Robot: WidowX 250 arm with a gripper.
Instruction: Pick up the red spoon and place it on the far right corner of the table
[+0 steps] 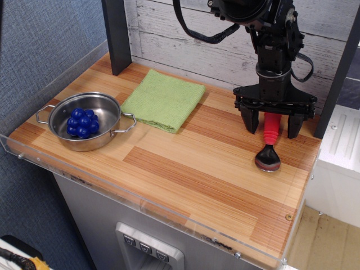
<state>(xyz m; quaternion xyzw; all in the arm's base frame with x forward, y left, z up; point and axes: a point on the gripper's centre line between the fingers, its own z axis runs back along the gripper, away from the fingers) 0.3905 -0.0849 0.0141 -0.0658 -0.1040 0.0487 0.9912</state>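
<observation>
The red spoon [270, 134] lies on the striped wood table [185, 163] near its far right corner, red ribbed handle pointing back, shiny metal bowl toward the front. My gripper [272, 126] hangs right over the handle with its two black fingers [251, 121] spread wide, one on each side of the handle and apart from it. The gripper is open and holds nothing. The upper end of the handle is hidden behind the gripper body.
A green cloth [163, 99] lies at the back middle. A steel pan [84, 120] with a blue berry cluster [82, 123] stands at the left. A dark post [117, 35] rises at the back left. A clear acrylic rim [140, 198] runs along the front edge.
</observation>
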